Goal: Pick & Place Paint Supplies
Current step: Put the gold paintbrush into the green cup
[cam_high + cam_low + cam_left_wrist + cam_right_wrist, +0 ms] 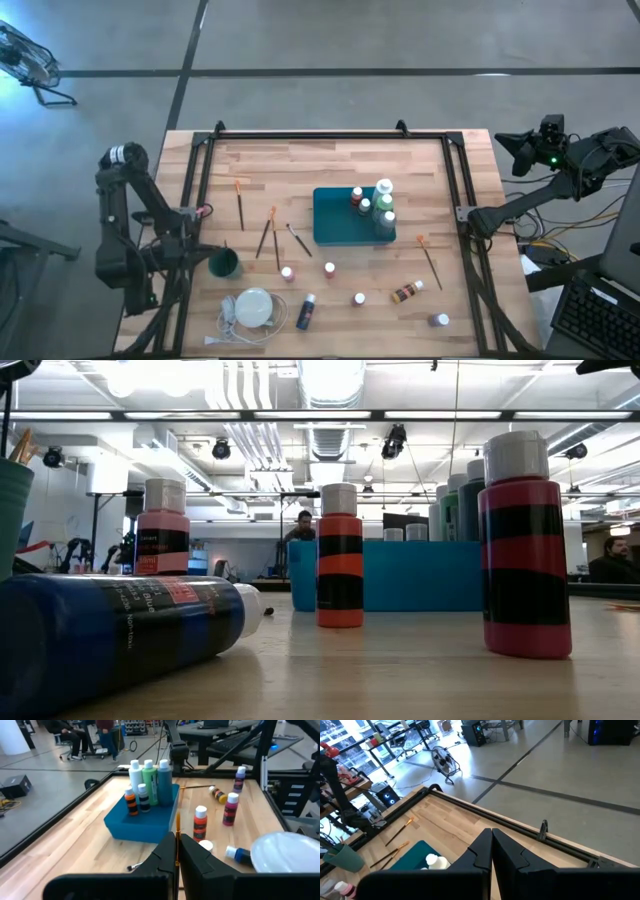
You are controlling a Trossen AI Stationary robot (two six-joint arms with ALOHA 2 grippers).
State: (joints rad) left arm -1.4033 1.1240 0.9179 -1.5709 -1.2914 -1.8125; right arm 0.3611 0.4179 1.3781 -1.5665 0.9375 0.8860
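At the counter's (330,170) left edge my left gripper (176,862) jaws pinch an orange-handled brush (177,827); right gripper (492,851) parked, jaws shut, empty. Likely mid-carry. Next: lower brush into green cup (223,264). Loose bottles (358,299) lie nearer than the teal tray (335,225). Lab beyond.
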